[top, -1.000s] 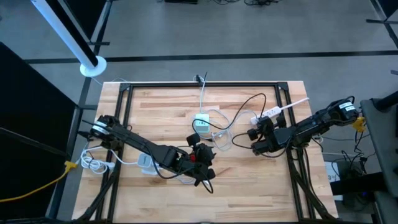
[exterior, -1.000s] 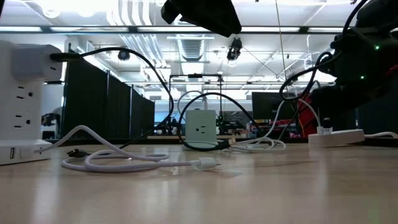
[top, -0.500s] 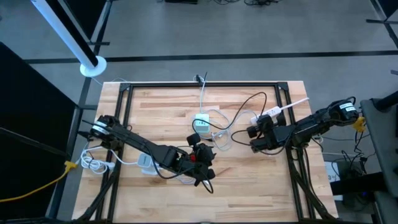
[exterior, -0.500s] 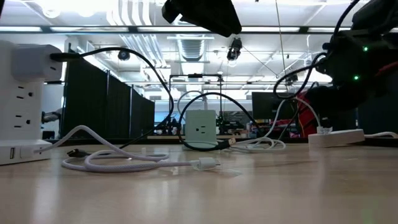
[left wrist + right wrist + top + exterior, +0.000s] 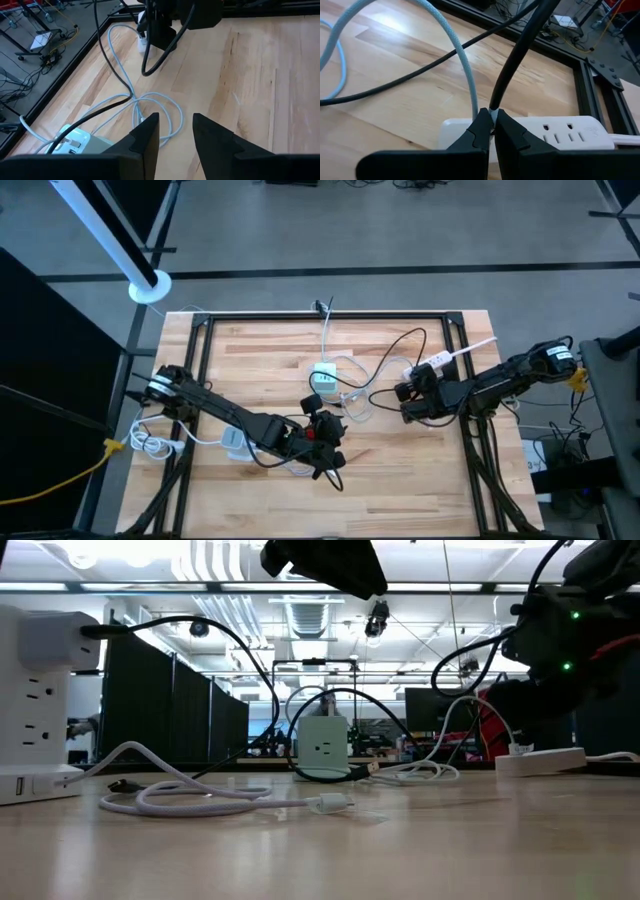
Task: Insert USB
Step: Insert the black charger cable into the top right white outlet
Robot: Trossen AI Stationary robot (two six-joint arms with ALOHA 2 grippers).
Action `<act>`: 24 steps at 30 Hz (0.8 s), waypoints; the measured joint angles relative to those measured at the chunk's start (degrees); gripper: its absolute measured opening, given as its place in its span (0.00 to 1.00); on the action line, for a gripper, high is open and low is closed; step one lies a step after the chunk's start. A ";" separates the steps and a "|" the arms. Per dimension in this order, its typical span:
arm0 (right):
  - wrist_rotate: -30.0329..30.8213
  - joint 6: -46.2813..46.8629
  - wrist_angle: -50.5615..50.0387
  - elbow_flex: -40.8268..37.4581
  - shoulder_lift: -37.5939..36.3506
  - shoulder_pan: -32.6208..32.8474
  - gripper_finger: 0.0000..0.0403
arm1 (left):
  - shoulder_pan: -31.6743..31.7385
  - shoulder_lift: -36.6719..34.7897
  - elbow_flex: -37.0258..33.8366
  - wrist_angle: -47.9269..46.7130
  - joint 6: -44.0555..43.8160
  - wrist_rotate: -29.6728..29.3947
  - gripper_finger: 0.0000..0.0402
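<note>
Wooden tabletop (image 5: 390, 480) inside a black frame, cables strewn across the middle; left arm reaches in from the left edge, its gripper (image 5: 328, 448) high over the front centre, fingers parted with nothing between them (wrist view shows bare wood and pale cable loops beyond). Right arm enters from the right edge; right gripper (image 5: 409, 402) clenched on the black cable (image 5: 520, 55), close above the white power strip (image 5: 560, 132) near the right side. White charger block (image 5: 324, 378) stands mid-tabletop with cords attached; a second white outlet block (image 5: 35, 705) at the low view's left. USB plug (image 5: 328, 804) lies free on the wood at the end of a coiled white cord (image 5: 180, 795).
</note>
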 joint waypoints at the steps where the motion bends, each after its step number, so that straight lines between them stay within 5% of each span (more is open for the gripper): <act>1: -0.10 -0.17 0.00 0.00 0.00 0.01 0.00 | 0.00 0.00 0.00 0.01 0.00 0.00 0.27; 24: -4.95 -8.94 -0.04 2.56 0.00 -3.11 0.00 | 0.00 0.00 -0.01 0.15 -1.29 0.00 0.28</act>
